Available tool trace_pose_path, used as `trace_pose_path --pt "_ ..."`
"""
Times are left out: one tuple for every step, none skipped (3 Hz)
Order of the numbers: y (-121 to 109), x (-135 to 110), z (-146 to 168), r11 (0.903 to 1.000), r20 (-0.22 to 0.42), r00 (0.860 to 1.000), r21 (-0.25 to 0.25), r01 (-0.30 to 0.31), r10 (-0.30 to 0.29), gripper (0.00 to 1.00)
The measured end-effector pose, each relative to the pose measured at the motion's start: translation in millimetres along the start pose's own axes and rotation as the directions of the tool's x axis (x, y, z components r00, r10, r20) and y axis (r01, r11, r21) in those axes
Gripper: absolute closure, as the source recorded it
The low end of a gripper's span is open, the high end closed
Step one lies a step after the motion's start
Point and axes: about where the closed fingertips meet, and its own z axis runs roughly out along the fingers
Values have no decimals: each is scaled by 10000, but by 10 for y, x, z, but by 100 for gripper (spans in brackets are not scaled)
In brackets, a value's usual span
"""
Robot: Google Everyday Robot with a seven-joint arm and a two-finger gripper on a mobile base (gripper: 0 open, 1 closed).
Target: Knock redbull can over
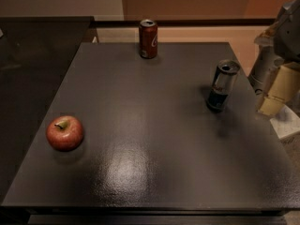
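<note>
The redbull can point(222, 86), slim, silver and blue with a silver top, stands on the right part of the dark table point(140, 125). It looks upright, leaning a little as seen from this view. My gripper point(271, 86) hangs at the right edge of the table, just to the right of the can and at about its height. A small gap shows between the gripper and the can.
A dark red cola can point(148, 39) stands upright at the table's far edge. A red apple point(64, 132) lies at the front left. A dark counter point(37, 55) adjoins the table on the left. A pale speckled surface point(288, 125) lies past the right edge.
</note>
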Motion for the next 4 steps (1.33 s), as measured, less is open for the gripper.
trace_pose_path --pt "-129 -25 74 9999 395 9992 126 -91 86 0" --pt "-271 3 187 9992 1041 9943 297 -269 237 0" --pt "-428 46 247 9963 1683 9845 608 -607 497 0" --pt "-549 76 337 9927 2347 9691 735 -956 760 0"
